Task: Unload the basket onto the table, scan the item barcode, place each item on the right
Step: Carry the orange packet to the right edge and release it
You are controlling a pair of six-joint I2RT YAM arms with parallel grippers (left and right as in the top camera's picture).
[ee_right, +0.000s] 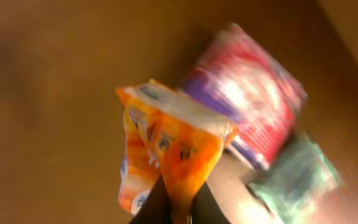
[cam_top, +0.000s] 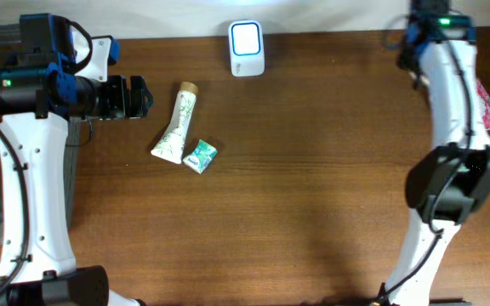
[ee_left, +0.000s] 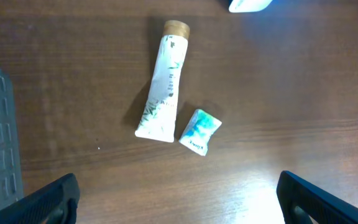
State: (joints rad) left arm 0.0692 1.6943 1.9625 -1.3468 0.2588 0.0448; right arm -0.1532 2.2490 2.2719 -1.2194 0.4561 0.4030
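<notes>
From overhead, the brown desk (cam_top: 313, 170) carries a white scanner (cam_top: 247, 48) at its far edge, near the middle. Left of it and nearer lies a white tube (cam_top: 175, 123) with a tan cap, the cap pointing far. A small green-and-white packet (cam_top: 200, 156) sits just beside the tube's flat end. The left hand (cam_top: 145, 96) hovers just left of the tube, pointing right. The right arm (cam_top: 449, 85) reaches along the right edge of the desk.

The left wrist view shows the left hand's fingers (ee_left: 48, 202) spread wide in the bottom corners, open and holding nothing. The tube and small packet lie on the desk beyond them, and a corner of the scanner shows at the top.

The right wrist view is blurred. The right hand (ee_right: 176, 214) is closed, pinching an orange packet (ee_right: 169, 149) by its lower edge. Behind it lie what seem to be a red-and-purple packet (ee_right: 253, 112) and a green packet (ee_right: 294, 177)
</notes>
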